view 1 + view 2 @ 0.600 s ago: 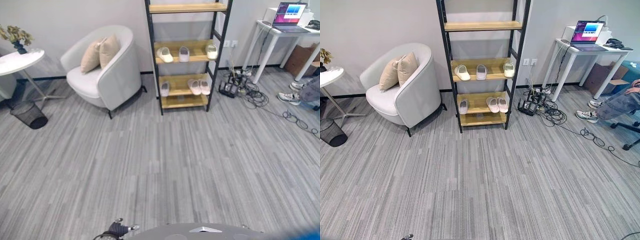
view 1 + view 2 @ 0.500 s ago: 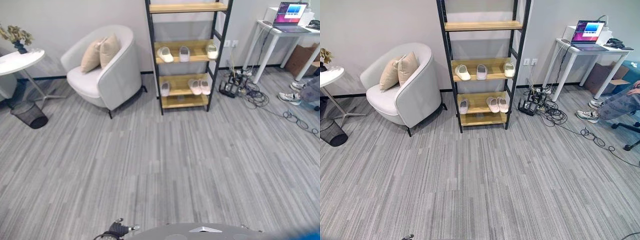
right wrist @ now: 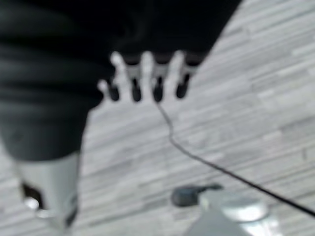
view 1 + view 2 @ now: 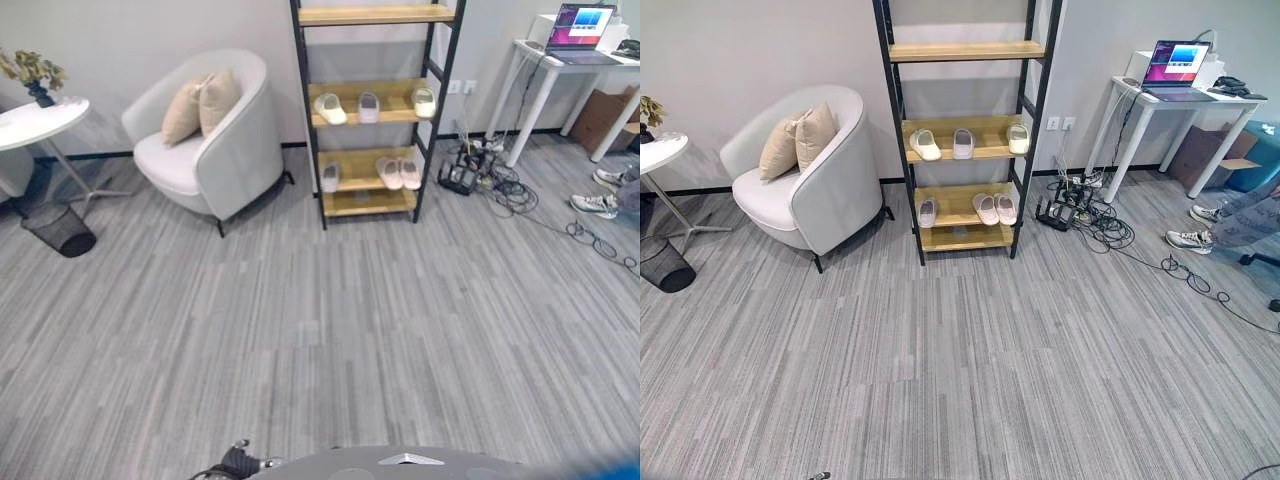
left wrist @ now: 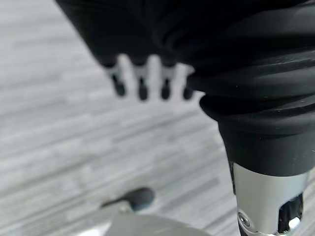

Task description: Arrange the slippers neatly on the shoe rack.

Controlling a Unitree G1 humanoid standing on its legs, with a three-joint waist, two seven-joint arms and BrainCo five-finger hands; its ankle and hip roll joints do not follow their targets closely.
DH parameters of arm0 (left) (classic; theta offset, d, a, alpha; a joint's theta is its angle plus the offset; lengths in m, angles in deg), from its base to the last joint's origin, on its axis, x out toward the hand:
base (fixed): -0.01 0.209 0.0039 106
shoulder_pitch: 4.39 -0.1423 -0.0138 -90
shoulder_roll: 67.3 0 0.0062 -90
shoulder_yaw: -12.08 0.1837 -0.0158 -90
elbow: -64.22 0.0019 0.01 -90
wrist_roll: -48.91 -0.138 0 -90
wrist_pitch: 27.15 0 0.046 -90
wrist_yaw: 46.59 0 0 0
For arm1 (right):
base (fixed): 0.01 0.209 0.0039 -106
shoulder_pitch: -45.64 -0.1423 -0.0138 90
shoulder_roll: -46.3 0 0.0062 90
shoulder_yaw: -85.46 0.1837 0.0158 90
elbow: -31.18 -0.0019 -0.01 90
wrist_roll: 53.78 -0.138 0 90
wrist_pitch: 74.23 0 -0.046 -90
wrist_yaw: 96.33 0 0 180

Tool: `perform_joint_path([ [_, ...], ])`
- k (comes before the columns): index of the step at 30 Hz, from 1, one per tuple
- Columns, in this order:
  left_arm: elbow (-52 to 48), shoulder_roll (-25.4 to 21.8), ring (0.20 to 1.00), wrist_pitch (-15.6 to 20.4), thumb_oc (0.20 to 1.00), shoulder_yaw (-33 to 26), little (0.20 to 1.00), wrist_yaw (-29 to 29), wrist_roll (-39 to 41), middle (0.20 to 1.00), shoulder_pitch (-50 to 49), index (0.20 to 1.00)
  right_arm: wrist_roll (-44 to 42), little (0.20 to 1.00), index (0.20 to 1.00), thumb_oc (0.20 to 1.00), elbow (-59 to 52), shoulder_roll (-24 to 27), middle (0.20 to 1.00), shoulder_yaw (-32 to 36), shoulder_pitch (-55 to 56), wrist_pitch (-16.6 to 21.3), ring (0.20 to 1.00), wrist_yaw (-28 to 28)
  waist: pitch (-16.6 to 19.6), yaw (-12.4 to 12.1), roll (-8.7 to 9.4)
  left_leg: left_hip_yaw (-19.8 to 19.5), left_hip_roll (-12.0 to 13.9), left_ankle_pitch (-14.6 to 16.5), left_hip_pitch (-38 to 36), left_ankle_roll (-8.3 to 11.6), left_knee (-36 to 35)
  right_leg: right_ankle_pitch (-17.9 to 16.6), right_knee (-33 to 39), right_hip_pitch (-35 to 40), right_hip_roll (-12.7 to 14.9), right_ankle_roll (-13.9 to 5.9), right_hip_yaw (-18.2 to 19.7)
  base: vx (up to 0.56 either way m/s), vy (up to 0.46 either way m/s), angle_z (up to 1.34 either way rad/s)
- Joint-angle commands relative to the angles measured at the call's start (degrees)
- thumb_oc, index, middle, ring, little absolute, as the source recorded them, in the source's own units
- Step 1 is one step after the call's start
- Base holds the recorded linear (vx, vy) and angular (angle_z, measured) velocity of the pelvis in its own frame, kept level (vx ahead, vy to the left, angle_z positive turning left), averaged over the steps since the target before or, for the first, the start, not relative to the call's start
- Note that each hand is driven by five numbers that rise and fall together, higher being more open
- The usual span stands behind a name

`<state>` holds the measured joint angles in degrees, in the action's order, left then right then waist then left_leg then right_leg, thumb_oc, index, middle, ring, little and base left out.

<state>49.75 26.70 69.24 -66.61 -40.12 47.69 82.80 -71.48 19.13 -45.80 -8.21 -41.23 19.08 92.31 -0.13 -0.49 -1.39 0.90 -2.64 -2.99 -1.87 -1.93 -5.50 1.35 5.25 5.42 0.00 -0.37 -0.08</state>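
Left hand (image 5: 147, 83) hangs over grey striped floor (image 4: 300, 330), fingers straight and relaxed, holding nothing. Right hand (image 3: 147, 78) likewise hangs over the floor, fingers loose and released, empty.

Far across the floor, the black-framed shoe rack (image 4: 305, 120) with wooden shelves stands against the wall. Slippers are already on it. Middle shelf: a cream slipper (image 4: 329, 109) angled at the left, a pale slipper (image 4: 368, 107) in the middle, a white slipper (image 4: 424, 102) at the right end, all apart. Lower shelf: a single grey slipper (image 4: 330, 178) at the left, a pinkish pair (image 4: 399, 172) side by side, touching, toward the right. Top shelf and lowest shelf bare.

Left of the rack, a white armchair (image 4: 205, 140) with two beige cushions (image 4: 199, 105). Further left, a round white side table (image 4: 38, 122) with a plant, and a black mesh bin (image 4: 59, 229) near its base.

Right of the rack, tangled cables and a power strip (image 4: 470, 175) on the floor, a white desk (image 4: 560, 70) with an open laptop (image 4: 580, 28), and a person's shoe (image 4: 598, 205) at the right edge.
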Motion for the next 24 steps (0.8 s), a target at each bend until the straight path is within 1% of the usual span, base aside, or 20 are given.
perform_joint_path([
  [1, 1.22, 0.32, 1.000, 0.21, 1.000, 0.41, 1.000, 0.00, -0.87, 1.000, 4.03, 1.000, 0.84, 1.000, 1.000, 1.000, 0.41, -0.44, 1.000, -1.13, -1.43, 0.19, 1.000, -0.07, -1.19, -0.27, 1.37, -1.85, 3.38, 5.29, -3.53, 2.28, 0.50, -0.31, -2.50, -1.71, 4.73, -4.44, -0.60, 0.08, -0.111, -0.01],
  [4, 0.67, 0.39, 1.000, 0.33, 1.000, 0.62, 1.000, 0.21, -0.05, 1.000, 4.65, 1.000, 1.16, 1.000, 1.000, 1.000, 0.19, -0.35, 1.000, -1.58, -1.73, 0.19, 1.000, -0.02, -1.50, 0.06, 0.95, -1.50, 3.92, 5.18, -3.86, 2.46, 0.50, 0.26, -3.21, -2.04, 4.18, -4.03, -0.03, 0.06, -0.103, -0.05],
  [6, 0.01, 0.77, 1.000, 0.47, 1.000, 1.08, 1.000, 0.43, 0.59, 1.000, 5.30, 1.000, 1.52, 1.000, 1.000, 1.000, -0.53, -0.32, 1.000, -2.12, -2.07, 0.61, 1.000, 0.39, -1.89, 0.51, 0.45, -0.97, 4.78, 5.00, -4.28, 2.96, 0.81, 1.02, -3.99, -2.41, 3.25, -3.32, 0.75, 0.06, -0.133, -0.11],
  [7, 0.01, 0.77, 1.000, 0.47, 1.000, 1.08, 1.000, 0.44, 0.59, 1.000, 5.31, 1.000, 1.52, 1.000, 1.000, 1.000, -0.53, -0.32, 1.000, -2.12, -2.07, 0.60, 1.000, 0.39, -1.90, 0.50, 0.45, -0.96, 4.78, 5.01, -4.29, 2.97, 0.81, 1.03, -4.00, -2.41, 3.24, -3.32, 0.76, 0.05, -0.151, -0.11],
  [11, -0.61, 1.38, 1.000, 0.48, 1.000, 1.85, 1.000, 0.83, 1.27, 1.000, 5.81, 1.000, 2.73, 1.000, 1.000, 1.000, -1.47, -0.74, 1.000, -3.62, -1.88, 1.11, 1.000, 0.95, -2.53, 0.91, 0.28, -0.62, 6.37, 5.06, -4.29, 3.94, 2.41, 2.21, -4.88, -2.44, 1.71, -2.22, 1.09, 0.04, -0.134, -0.10],
  [14, -0.81, 1.70, 1.000, 0.42, 1.000, 2.22, 1.000, 1.04, 1.45, 1.000, 5.83, 1.000, 2.96, 1.000, 1.000, 1.000, -1.95, -0.94, 1.000, -3.97, -1.73, 1.27, 1.000, 1.26, -2.69, 1.04, 0.23, -0.64, 6.91, 4.97, -4.10, 4.33, 2.97, 2.59, -5.16, -2.51, 1.21, -1.97, 1.06, 0.03, -0.098, -0.03],
  [15, -0.88, 1.67, 1.000, 0.37, 1.000, 2.50, 1.000, 1.19, 0.94, 1.000, 5.67, 1.000, 2.88, 1.000, 1.000, 1.000, -2.10, -0.41, 1.000, -4.14, -1.63, 2.24, 1.000, 1.50, -2.70, 0.81, 0.18, -0.86, 7.22, 4.91, -4.01, 4.53, 3.22, 2.84, -5.15, -2.33, 0.98, -1.69, 0.82, 0.06, -0.163, -0.01],
  [17, -0.91, 2.32, 1.000, 0.29, 1.000, 3.17, 1.000, 1.31, 0.54, 1.000, 5.25, 1.000, 2.91, 1.000, 1.000, 1.000, -1.78, 0.38, 1.000, -3.86, -1.56, 1.94, 1.000, 1.39, -2.91, 0.93, 0.27, -1.14, 8.11, 5.36, -3.48, 5.13, 5.36, 3.61, -5.58, -2.09, 0.26, -1.10, 0.60, 0.07, -0.233, 0.12],
  [18, -0.74, 2.43, 1.000, 0.17, 1.000, 4.17, 1.000, 1.27, 0.03, 1.000, 5.72, 1.000, 4.12, 1.000, 1.000, 1.000, -1.59, 1.15, 1.000, -4.07, -1.99, 1.73, 1.000, 1.74, -4.43, 0.88, 0.68, -1.38, 7.86, 3.95, 0.68, 5.98, 15.01, 4.06, -6.40, -1.60, -0.14, -0.22, 0.78, 0.01, -0.249, 0.20],
  [19, -0.95, 2.29, 1.000, 0.09, 1.000, 4.55, 1.000, 1.35, -0.24, 1.000, 6.19, 1.000, 4.33, 1.000, 1.000, 1.000, -1.82, 1.54, 1.000, -4.05, -2.28, 1.73, 1.000, 1.87, -5.55, 0.86, 0.96, -2.02, 7.61, 1.79, 4.57, 6.18, 21.26, 3.92, -6.76, -1.66, 0.04, 0.18, 0.50, -0.02, -0.283, 0.22],
  [20, -1.31, 1.99, 1.000, 0.01, 1.000, 5.23, 1.000, 1.29, -0.89, 1.000, 6.91, 1.000, 4.70, 1.000, 1.000, 1.000, -2.09, 2.42, 1.000, -4.21, -2.76, 1.47, 1.000, 1.96, -7.00, 0.96, 1.44, -0.71, 7.64, -1.38, 9.81, 6.07, 29.54, 4.01, -7.10, -1.49, 0.49, 0.96, -0.29, -0.01, -0.167, 0.28],
  [21, -1.46, 1.84, 1.000, -0.04, 1.000, 5.54, 1.000, 1.32, -1.38, 1.000, 7.04, 1.000, 4.99, 1.000, 1.000, 1.000, -1.80, 2.93, 1.000, -4.51, -3.05, 1.17, 1.000, 2.00, -7.56, 0.59, 1.58, -0.05, 6.55, -0.83, 11.95, 5.35, 31.50, 4.13, -7.25, -1.31, 0.79, 1.12, -0.41, 0.08, -0.104, 0.37],
  [22, -1.41, 1.96, 1.000, 0.14, 1.000, 5.63, 1.000, 1.34, -1.67, 1.000, 6.86, 1.000, 5.61, 1.000, 1.000, 1.000, -1.45, 3.51, 1.000, -4.93, -3.60, 0.91, 1.000, 1.95, -7.98, -0.32, 1.45, 0.18, 3.15, 1.34, 16.08, 4.42, 30.80, 4.57, -7.05, -0.78, 1.08, 0.79, -0.25, 0.26, 0.028, 0.38],
  [23, -0.58, 2.32, 1.000, 0.29, 1.000, 5.20, 1.000, 1.49, -1.62, 1.000, 6.08, 1.000, 5.99, 1.000, 1.000, 1.000, -1.23, 3.42, 1.000, -5.12, -3.71, 1.04, 1.000, 1.85, -7.67, -1.56, 1.17, -0.58, 0.71, 2.91, 16.70, 3.58, 23.52, 5.43, -6.03, 1.00, 1.15, -0.11, 0.05, 0.24, 0.049, 0.36],
  [24, -0.58, 2.32, 1.000, 0.29, 1.000, 5.20, 1.000, 1.49, -1.62, 1.000, 6.08, 1.000, 5.99, 1.000, 1.000, 1.000, -1.23, 3.42, 1.000, -5.12, -3.71, 1.04, 1.000, 1.85, -7.69, -1.56, 1.18, -0.57, 0.69, 2.89, 16.65, 3.57, 23.48, 5.43, -6.02, 1.03, 1.16, -0.11, 0.05, 0.35, 0.107, 0.25],
])
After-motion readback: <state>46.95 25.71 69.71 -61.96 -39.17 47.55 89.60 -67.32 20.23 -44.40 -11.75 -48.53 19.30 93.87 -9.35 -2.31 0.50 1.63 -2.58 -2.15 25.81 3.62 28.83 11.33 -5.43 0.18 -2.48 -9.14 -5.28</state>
